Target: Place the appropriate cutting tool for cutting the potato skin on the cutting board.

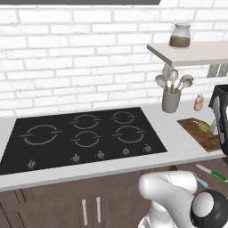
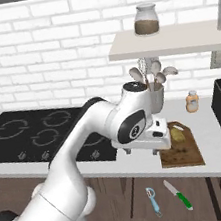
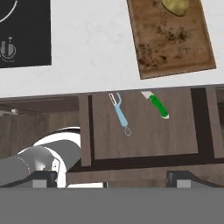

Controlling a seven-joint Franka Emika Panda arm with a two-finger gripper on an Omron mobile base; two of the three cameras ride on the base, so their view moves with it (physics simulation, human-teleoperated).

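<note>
Peeler (image 3: 121, 114) beside green knife (image 3: 157, 105), seemingly below counter; potato (image 3: 175, 5) on cutting board (image 3: 175, 43).

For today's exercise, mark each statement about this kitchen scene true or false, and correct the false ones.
1. The potato lies on the cutting board. True.
2. The peeler is already on the board. False: it lies in the open drawer below the counter edge, beside the green-handled knife.
3. The gripper holds the peeler. False: its fingers stand apart with nothing between them, well above the drawer.
4. A jar with brown contents stands on the wall shelf. True.
5. A pot sits on the cooktop. False: the burners are bare.
6. A grey holder of utensils stands on the counter by the wall. True.
</note>
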